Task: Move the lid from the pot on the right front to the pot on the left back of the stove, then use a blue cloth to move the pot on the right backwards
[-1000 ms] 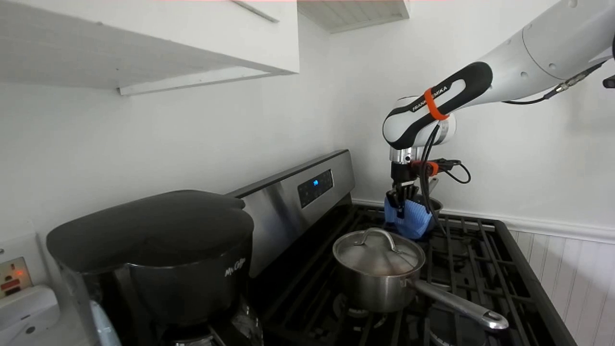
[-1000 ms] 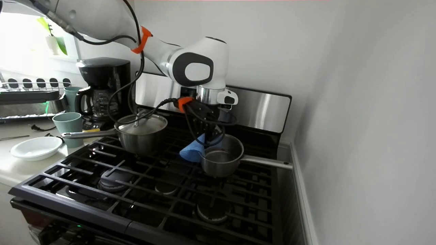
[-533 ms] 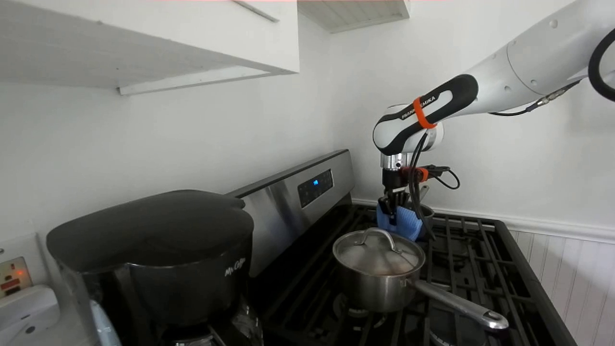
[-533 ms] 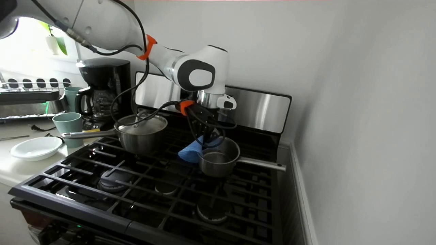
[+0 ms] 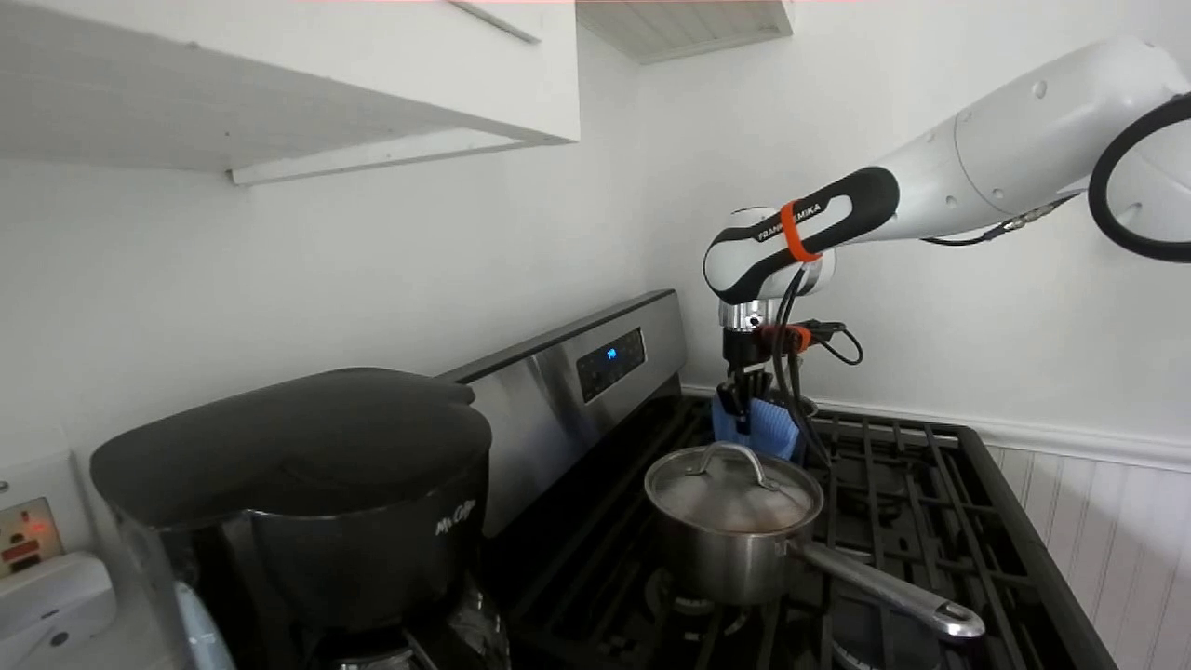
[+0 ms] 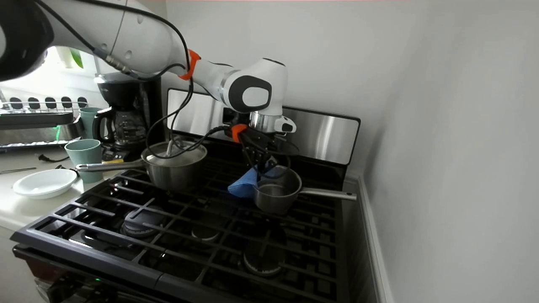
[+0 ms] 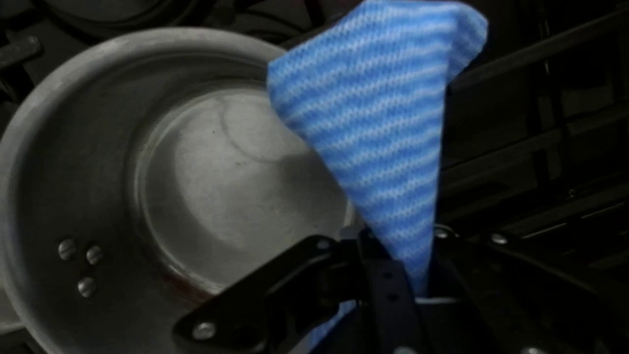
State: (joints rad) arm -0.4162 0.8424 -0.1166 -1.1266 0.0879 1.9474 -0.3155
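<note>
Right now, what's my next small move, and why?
I'd probably ease the right pot slightly backwards, with the gripper closed. The blue cloth is pinched in it and crosses the pot's rim, while the lid already sits on the left back pot. Room behind the right pot is hard to judge, so go slowly.

Just below the gripper, the blue cloth and the open pot are blocking the way down. Behind it the backguard is standing near, and to one side the lidded pot is obstructing a pass; in front, room is stretching over the grates.
</note>
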